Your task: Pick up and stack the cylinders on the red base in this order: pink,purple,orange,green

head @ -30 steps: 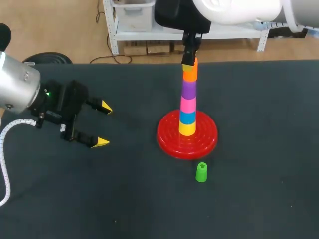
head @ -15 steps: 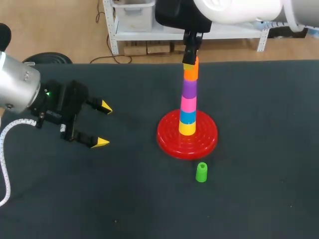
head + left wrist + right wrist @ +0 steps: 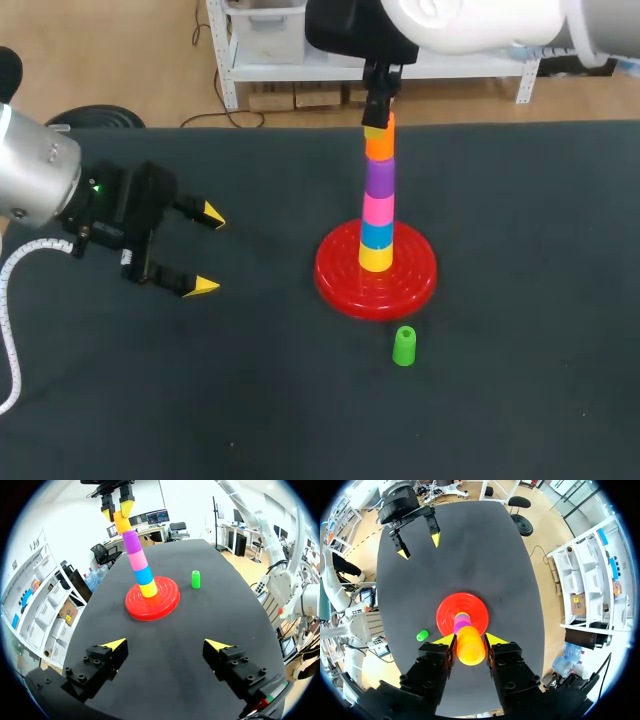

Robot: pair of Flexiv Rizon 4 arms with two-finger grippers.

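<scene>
Right claw [image 3: 470, 641] seemingly pinches fifth stacked cylinder [image 3: 380, 143]; one green cylinder [image 3: 404, 346]; left claw [image 3: 207, 250] spread.

left arm [image 3: 30, 175]: brushed silver cylindrical link, with a white segmented cable [image 3: 30, 249] trailing from it.
left claw [image 3: 208, 250]: matte black body, green indicator light [image 3: 97, 187], two black finger blocks with socket screws [image 3: 85, 658], yellow wedge tips.
right arm [image 3: 470, 20]: glossy white housing, black wrist block.
right claw [image 3: 470, 641]: black screwed fingers, yellow tips.
</scene>
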